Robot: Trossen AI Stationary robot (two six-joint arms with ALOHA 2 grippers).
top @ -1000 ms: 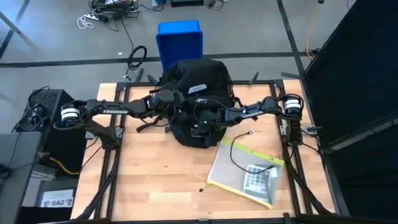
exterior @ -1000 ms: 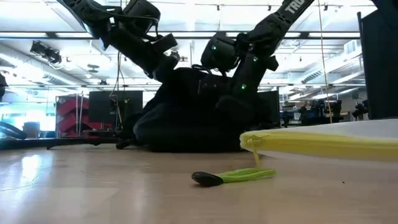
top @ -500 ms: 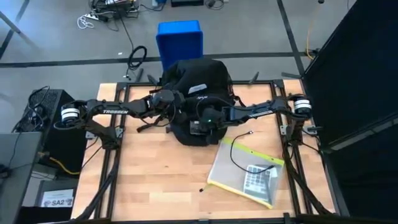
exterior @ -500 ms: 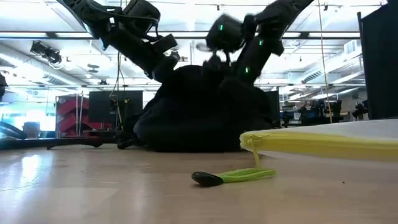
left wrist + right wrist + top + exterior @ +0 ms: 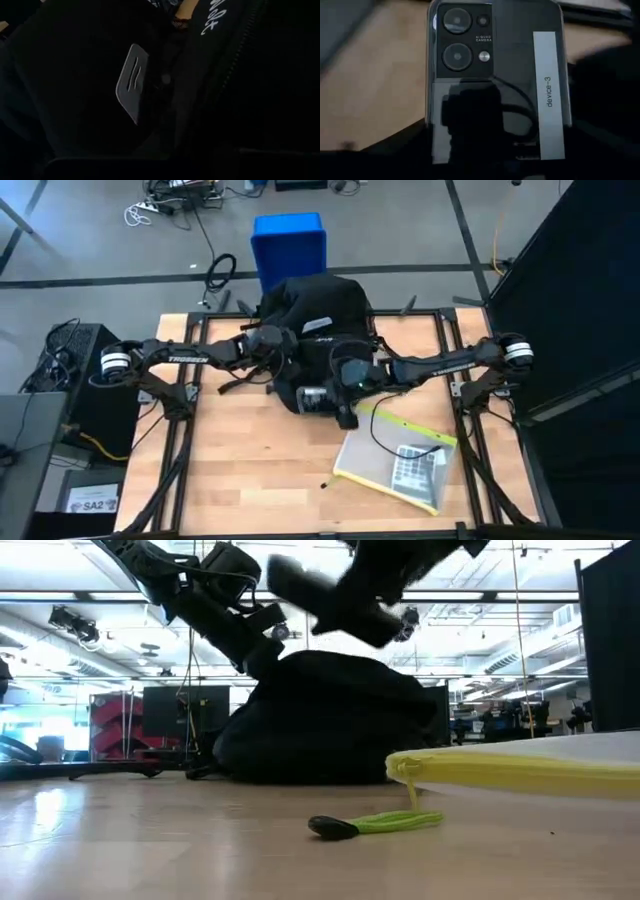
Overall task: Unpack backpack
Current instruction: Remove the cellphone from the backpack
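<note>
Backpack [image 5: 322, 315] sits at the far edge of the tabletop [image 5: 250, 460], roughly mid-width, slumped on its side; in the low view it's a black mound [image 5: 330, 720] behind everything else. White label visible on top in the high view.

Right tool [image 5: 322, 395] is just off the backpack's near side, above the wood, clenched on a black phone [image 5: 495, 80]. Right wrist view shows the phone's back: 2 camera lenses, a flash, and a white sticker reading "device-3". The phone is up in the air, clear of the tabletop; in the low view the right arm is a blur above the bag.

Left tool [image 5: 283, 340] is pressed into the backpack's left side near the top. Can't tell from the frames whether it's released or clenched; left wrist view is mostly black fabric, a zipper line, white logo print and a grey pull tab [image 5: 131, 80].

Near-right part of the tabletop: a clear pouch with yellow trim [image 5: 395, 460], calculator inside, black cable [image 5: 378, 425] lying across it. Green-and-black zipper pull [image 5: 375, 824] lies on the wood beside the pouch.

Blue plastic box [image 5: 290, 242] stands on the floor beyond the far edge.
</note>
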